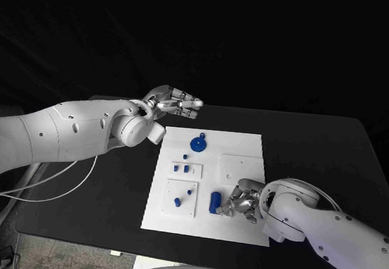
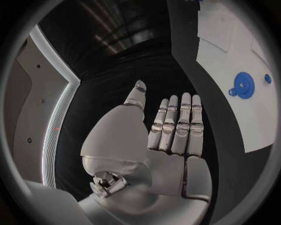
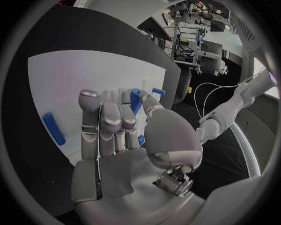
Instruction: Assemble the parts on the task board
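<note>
The white task board lies in the middle of the black table. On it are a blue round disc, small blue pegs and a blue cylinder lying flat near the front. My right hand hovers just right of that cylinder, its fingers curled with nothing in them. In the right wrist view the cylinder lies beside the fingers, and blue pegs stand beyond them. My left hand is raised off the board's back left corner, holding nothing; its wrist view shows the disc.
Raised white square plates sit on the board's left half and hold some of the pegs. Bare black table spreads to the right of the board and behind it. A white cable hangs by the table's left edge.
</note>
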Controlling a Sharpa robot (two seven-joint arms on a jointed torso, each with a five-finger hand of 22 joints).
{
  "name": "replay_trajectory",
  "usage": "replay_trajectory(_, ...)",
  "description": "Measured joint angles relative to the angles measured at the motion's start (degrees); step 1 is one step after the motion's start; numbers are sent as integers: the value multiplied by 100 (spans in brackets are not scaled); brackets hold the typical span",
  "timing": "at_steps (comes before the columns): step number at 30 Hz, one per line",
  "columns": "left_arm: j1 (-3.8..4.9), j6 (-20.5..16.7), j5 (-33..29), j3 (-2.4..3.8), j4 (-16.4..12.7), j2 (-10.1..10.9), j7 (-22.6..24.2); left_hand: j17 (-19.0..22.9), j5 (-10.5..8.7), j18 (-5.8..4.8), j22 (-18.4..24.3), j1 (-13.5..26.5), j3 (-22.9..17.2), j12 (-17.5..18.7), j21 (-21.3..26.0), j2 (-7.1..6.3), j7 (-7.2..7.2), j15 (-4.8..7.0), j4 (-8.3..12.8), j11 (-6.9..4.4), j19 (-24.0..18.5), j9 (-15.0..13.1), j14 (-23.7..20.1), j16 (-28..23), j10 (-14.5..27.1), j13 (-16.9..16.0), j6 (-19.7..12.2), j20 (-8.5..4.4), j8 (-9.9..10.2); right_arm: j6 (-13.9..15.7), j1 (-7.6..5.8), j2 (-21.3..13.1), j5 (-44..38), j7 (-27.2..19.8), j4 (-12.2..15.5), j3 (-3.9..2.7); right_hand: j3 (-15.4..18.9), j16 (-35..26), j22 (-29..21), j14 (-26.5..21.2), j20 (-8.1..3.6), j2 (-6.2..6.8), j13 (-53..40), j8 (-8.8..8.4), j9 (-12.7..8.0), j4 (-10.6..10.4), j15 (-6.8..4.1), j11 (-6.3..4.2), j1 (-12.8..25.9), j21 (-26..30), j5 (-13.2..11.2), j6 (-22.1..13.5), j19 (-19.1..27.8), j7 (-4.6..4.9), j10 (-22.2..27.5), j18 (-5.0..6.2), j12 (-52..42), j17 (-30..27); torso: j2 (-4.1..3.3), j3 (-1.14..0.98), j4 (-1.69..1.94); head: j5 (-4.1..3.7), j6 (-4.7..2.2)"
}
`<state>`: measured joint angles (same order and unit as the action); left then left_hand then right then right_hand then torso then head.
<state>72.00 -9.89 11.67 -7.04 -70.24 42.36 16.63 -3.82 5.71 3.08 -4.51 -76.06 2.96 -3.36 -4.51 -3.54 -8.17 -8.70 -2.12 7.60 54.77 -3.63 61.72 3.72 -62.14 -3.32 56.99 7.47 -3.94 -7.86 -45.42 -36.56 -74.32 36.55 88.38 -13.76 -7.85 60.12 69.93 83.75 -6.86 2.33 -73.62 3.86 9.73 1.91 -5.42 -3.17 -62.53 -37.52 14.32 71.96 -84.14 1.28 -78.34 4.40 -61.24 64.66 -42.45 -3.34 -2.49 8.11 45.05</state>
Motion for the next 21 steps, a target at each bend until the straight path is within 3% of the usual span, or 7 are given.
replay_trajectory(7,0,3,2,-1,3,-2,-5,0,0,0,0,0,0,0,0,0,0,0,0,0,0,0,0,0,0,0,0,0,0,17,2,33,-30,58,-81,0,-91,0,-22,0,0,-260,-19,0,-6,265,1,0,5,0,118,0,0,0,0,0,0,-16,0,-2,-1,0,11)
replay_trajectory(13,0,6,3,-1,5,0,-10,0,0,0,0,0,0,0,0,0,0,0,0,0,0,1,0,0,0,0,0,0,0,12,14,31,-42,87,-117,6,-304,0,-22,-16,0,-338,-30,0,-5,539,-14,0,82,-32,389,-1,0,0,0,0,0,-22,2,-2,-2,0,16)
replay_trajectory(21,0,13,5,-2,5,1,-18,0,0,0,0,0,0,0,0,0,0,0,0,0,0,1,0,0,0,0,0,0,0,11,19,14,-45,95,-118,3,-282,0,-22,-16,1,-239,-30,0,-2,583,-13,0,120,-32,410,18,0,-19,0,0,1,-28,2,-2,-3,4,16)
